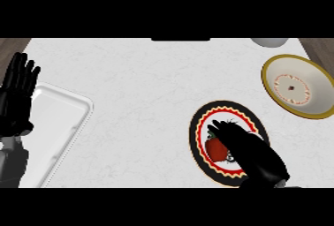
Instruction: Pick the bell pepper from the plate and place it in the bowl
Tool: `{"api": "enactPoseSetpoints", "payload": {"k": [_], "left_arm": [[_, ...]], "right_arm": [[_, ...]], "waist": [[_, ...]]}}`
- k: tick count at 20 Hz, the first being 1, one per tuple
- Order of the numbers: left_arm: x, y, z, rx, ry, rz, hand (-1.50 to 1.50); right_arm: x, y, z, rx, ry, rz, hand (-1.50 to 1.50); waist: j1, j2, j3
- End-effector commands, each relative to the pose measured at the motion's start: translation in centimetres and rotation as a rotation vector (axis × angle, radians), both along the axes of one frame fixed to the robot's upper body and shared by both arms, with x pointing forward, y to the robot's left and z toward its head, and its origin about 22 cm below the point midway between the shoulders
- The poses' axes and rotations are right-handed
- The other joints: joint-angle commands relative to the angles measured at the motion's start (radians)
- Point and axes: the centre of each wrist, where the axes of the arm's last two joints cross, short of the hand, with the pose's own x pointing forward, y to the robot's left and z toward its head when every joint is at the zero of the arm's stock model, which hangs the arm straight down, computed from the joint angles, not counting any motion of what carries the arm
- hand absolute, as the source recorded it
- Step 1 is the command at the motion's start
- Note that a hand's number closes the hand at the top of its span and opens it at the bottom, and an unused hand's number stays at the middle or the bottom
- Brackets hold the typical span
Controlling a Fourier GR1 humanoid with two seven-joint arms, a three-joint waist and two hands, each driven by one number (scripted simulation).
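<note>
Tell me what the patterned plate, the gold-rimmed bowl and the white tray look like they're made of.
Round black, red and yellow patterned plate: probably glazed ceramic, given its crisp painted bands. Cream bowl with gold rim: likely glazed ceramic too, smooth with a red ring inside. White rectangular tray: plastic or enamel, with glossy rounded edges; cannot tell which.

A kitchen: a pale marbled counter (pixel 150 88) carries a patterned plate (pixel 199 132), a bowl (pixel 306 95); a white tray (pixel 62 114).

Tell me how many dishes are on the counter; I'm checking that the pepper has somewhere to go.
3, not counting a grey object cut off at the top edge: a black-rimmed plate at lower right under the right hand, a gold-rimmed bowl at upper right, a white tray at left.
</note>
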Motion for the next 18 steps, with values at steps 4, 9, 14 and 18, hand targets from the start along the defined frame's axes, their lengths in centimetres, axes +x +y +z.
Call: {"api": "enactPoseSetpoints", "payload": {"k": [4, 9, 14, 18], "left_arm": [[-0.2, -0.2, -0.5, -0.01, -0.005, -0.011, 0.0], [1.0, -0.1, 2.3, 0.002, 0.0, 0.003, 0.0], [0.4, -1.0, 0.8, -0.004, -0.01, 0.014, 0.0], [0.0, -0.3, 0.4, 0.003, -0.02, -0.016, 0.0]], "right_arm": [[-0.5, 0.4, -2.0, 0.005, -0.019, 0.053, -1.5], [1.2, 1.2, -3.4, -0.026, 0.011, 0.024, -1.5], [1.1, 1.9, -4.7, -0.033, 0.023, 0.018, -1.5], [3.7, 0.4, -5.6, -0.066, 0.052, 0.0, -1.5]], "waist": [[-0.001, 0.0, 0.0], [0.0, 0.0, 0.0], [0.0, 0.0, 0.0], [0.003, 0.0, 0.0]]}}
